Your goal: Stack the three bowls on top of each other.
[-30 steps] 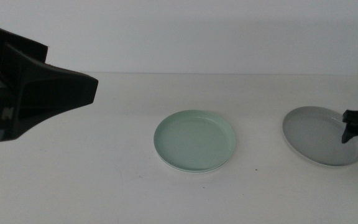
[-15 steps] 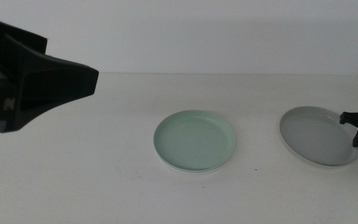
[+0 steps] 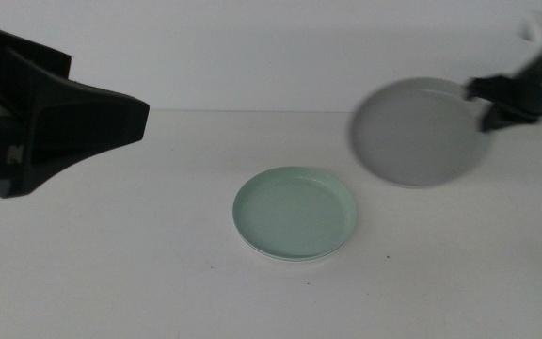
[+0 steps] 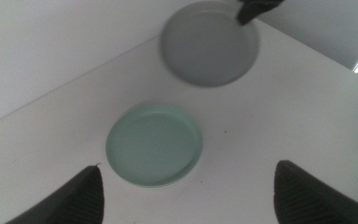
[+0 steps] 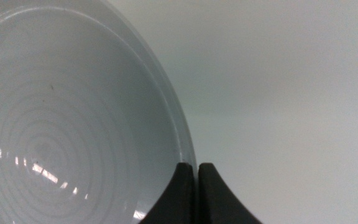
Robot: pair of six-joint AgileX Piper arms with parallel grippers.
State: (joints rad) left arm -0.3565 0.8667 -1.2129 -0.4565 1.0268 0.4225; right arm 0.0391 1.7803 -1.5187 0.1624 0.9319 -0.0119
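The right tool has lifted the grey bowl off the table, toward the middle.

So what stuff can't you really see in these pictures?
- White bowl: only a thin pale rim shows under the mint green bowl in the middle view; the green one covers the rest.
- Grey bowl: motion-blurred in the middle view; cut off by the edges in the right wrist view.
- Right gripper: blurred, arm partly cut off.
- Left gripper: only its jaw tips show in the left wrist view; cut off by the left edge in the middle view.

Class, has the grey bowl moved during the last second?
Yes. The grey bowl, held by the right gripper, rose off the table, up and leftward, nearer the mint green bowl.
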